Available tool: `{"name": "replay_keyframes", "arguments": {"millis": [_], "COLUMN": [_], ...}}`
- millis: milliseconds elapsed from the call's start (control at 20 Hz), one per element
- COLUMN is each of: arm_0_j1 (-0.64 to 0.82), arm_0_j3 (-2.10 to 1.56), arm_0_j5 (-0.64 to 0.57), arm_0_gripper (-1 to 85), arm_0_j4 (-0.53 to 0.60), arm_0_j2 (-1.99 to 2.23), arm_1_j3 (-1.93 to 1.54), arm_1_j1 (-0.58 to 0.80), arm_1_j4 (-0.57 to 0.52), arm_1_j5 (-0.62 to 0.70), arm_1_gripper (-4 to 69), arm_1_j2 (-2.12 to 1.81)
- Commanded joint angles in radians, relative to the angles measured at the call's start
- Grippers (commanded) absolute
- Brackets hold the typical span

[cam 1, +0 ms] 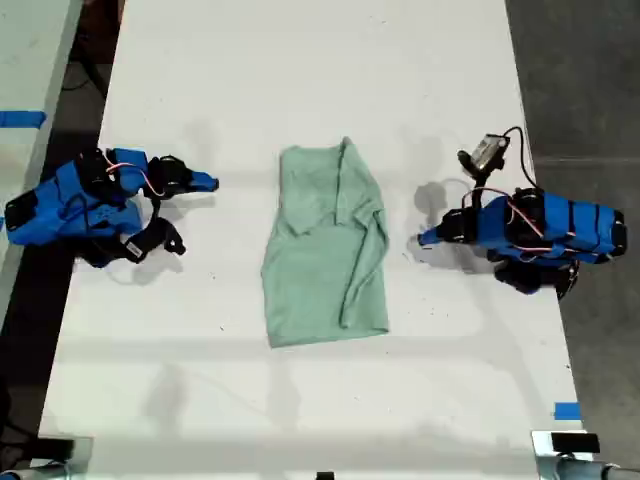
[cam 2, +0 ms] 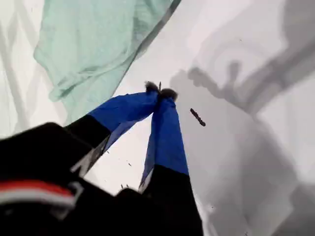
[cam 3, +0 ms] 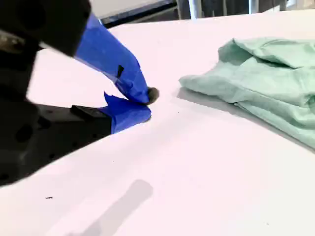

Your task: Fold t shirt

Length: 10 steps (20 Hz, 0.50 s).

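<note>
Lying folded lengthwise mid-desk, the shirt (cam 1: 326, 247) awaits a crosswise fold; both grippers' fingers (cam 2: 158, 91) (cam 3: 145, 101) are closed, empty, needing reopening.

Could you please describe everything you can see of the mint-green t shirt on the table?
The t shirt is pale mint-green, plain, soft-looking fabric with no print. It lies flat but wrinkled on the white table, already folded into a rough oblong running away from the exterior camera, with a creased overlapping layer along the side toward the exterior view's right. It sits between the two blue arms. Neither claw touches it; only the table does.
</note>
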State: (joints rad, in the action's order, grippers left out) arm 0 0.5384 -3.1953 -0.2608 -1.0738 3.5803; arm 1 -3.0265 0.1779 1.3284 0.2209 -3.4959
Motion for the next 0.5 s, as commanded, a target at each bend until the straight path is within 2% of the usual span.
{"name": "replay_keyframes", "arguments": {"millis": [0, 100, 300, 450], "arm_0_j1": [-0.296, -0.364, -0.376, -0.446], "arm_0_j3": [0.028, 0.037, 0.015, 0.08], "arm_0_j5": [0.503, 0.569, 0.568, 0.552], "arm_0_gripper": [-0.1, -0.1, -0.1, -0.2], "arm_0_j4": [0.054, 0.084, 0.064, 0.12], "arm_0_j2": [0.006, 0.006, 0.006, 0.006], "arm_1_j3": [-0.083, -0.083, -0.083, -0.083], "arm_1_j1": [0.0, -0.002, -0.003, 0.002], "arm_1_j4": [0.002, 0.002, 0.002, 0.002], "arm_1_j5": [-0.014, -0.017, -0.015, -0.012], "arm_1_gripper": [1.7, 1.7, 1.7, 1.7], "arm_1_j2": [-0.005, -0.005, -0.005, -0.005]}}
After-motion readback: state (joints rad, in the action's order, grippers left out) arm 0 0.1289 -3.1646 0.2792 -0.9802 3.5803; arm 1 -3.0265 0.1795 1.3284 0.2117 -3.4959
